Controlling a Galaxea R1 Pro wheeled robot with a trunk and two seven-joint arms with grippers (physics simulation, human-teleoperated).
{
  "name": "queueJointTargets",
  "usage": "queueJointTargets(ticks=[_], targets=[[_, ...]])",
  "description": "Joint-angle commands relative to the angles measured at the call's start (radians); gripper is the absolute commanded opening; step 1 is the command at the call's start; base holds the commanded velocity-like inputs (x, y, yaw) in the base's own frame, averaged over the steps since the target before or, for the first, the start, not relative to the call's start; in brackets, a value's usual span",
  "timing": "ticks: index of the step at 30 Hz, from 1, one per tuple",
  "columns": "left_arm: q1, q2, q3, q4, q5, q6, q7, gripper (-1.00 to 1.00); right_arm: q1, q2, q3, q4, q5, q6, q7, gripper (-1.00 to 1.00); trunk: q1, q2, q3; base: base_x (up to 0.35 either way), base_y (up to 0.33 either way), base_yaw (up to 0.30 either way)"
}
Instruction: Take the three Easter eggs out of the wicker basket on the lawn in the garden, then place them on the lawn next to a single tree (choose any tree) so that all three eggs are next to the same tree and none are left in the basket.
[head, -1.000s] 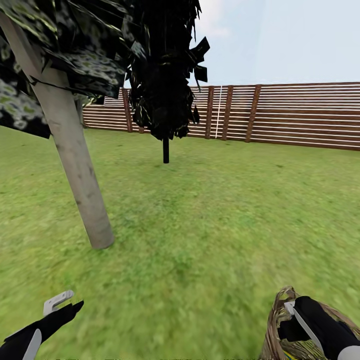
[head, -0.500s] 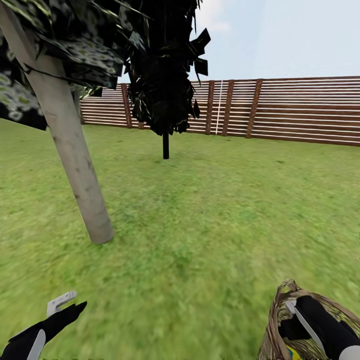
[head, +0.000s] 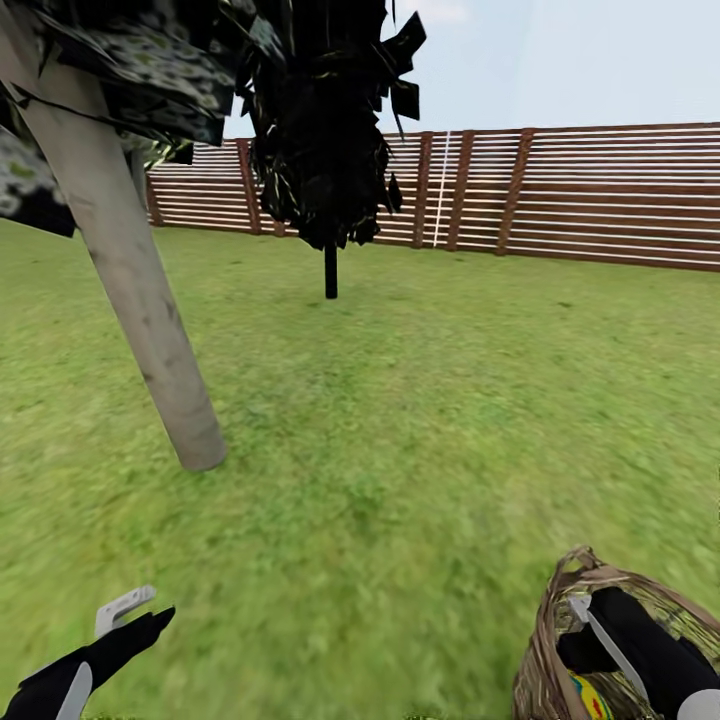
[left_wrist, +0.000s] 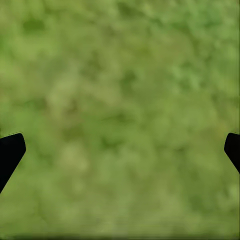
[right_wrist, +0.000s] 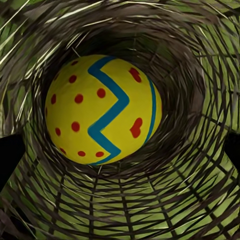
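Note:
The wicker basket (head: 553, 650) stands on the lawn (head: 420, 420) at the bottom right of the head view, with my right arm (head: 640, 650) reaching down into it. Looking into the basket (right_wrist: 200, 75) in the right wrist view, one yellow Easter egg (right_wrist: 102, 110) with red spots and a blue zigzag lies at the bottom. A sliver of egg (head: 592, 700) shows beside the arm. My right gripper (right_wrist: 120, 150) is open above it, dark fingertips at both edges. My left gripper (head: 130, 615) hangs open over bare grass (left_wrist: 120, 100). Two trees are in view, and either will do for the task.
A leaning pale-trunk tree (head: 150, 330) rises from the grass at the left, about a metre ahead. An all-black tree (head: 330, 270) stands farther back in front of the brown slat fence (head: 600, 200). Open grass lies between the basket and both trunks.
The whole picture has shifted upward, so the camera has tilted down. More of the basket and a sliver of egg now show. Both arms hold their places.

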Motion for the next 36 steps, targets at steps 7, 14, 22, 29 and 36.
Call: queueJointTargets(ticks=[7,14,22,29,36], targets=[[-0.001,-0.003,0.003,0.001,0.010,0.009,-0.003,1.00,-0.001,0.005,0.008,-0.001,-0.010,0.004,-0.006,1.00,0.003,-0.002,-0.028,0.000,0.000,0.000],[-0.001,-0.017,0.003,0.001,0.009,0.009,-0.004,1.00,-0.001,0.006,0.010,-0.001,-0.010,0.004,-0.007,1.00,0.006,-0.004,-0.055,0.000,0.000,0.000],[-0.001,-0.029,0.003,0.002,0.008,0.009,-0.004,1.00,-0.001,0.004,0.009,-0.001,-0.010,0.004,-0.007,1.00,0.010,-0.006,-0.086,0.000,0.000,0.000],[-0.001,-0.031,0.001,0.018,0.007,0.007,-0.006,1.00,-0.001,0.000,0.008,-0.001,-0.010,0.004,-0.007,1.00,0.011,-0.007,-0.102,0.000,0.000,0.000],[-0.001,-0.033,0.003,0.022,0.009,0.000,-0.006,1.00,-0.001,0.000,0.008,-0.001,-0.010,0.004,-0.007,1.00,0.011,-0.007,-0.102,0.062,0.000,0.000]])
